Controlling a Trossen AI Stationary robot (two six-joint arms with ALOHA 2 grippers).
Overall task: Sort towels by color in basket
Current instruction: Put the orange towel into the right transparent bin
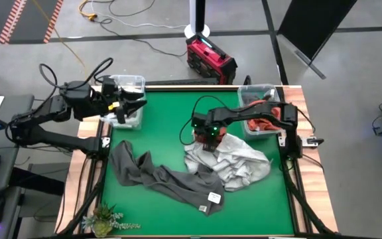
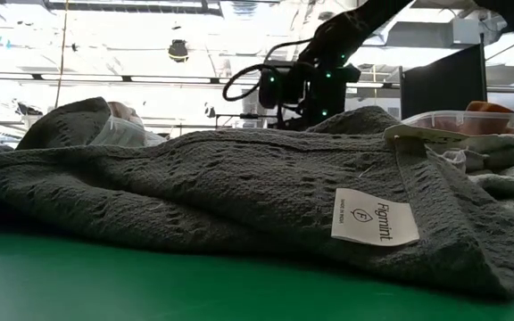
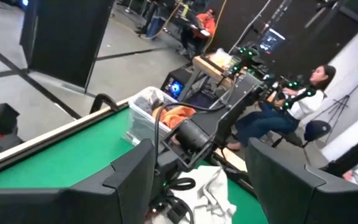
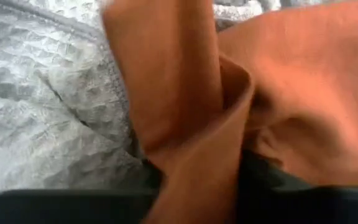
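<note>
Right hand (image 1: 207, 138) is down in the heap at the middle of the green tabletop (image 1: 164, 126), and its own camera is filled with rust orange towel (image 4: 229, 93) folded up against the fingers, light grey towel (image 4: 42, 93) right behind it. That looks like a grip on the orange one, though I cannot tell for certain that the fingers have closed on it. The orange cloth barely peeks out under the hand from above. More orange already sits in the clear bin (image 1: 260, 113) at the far right corner, so that is surely where this one belongs.

Left hand (image 1: 136, 106) hovers partly open and empty over the other clear bin (image 1: 126, 99) at the far left corner, waiting.

The dark grey towel (image 1: 171, 179) sprawls from the left side toward the near edge, label (image 2: 375, 217) showing. The pale towels (image 1: 241, 162) are bunched to the right of the middle.

These are soft, light, floppy things, nothing fragile. I'd say a pinch on a raised fold holds best. The worry is snagging: the orange one lies tangled with the pale ones, and a lift may drag a neighbour along
</note>
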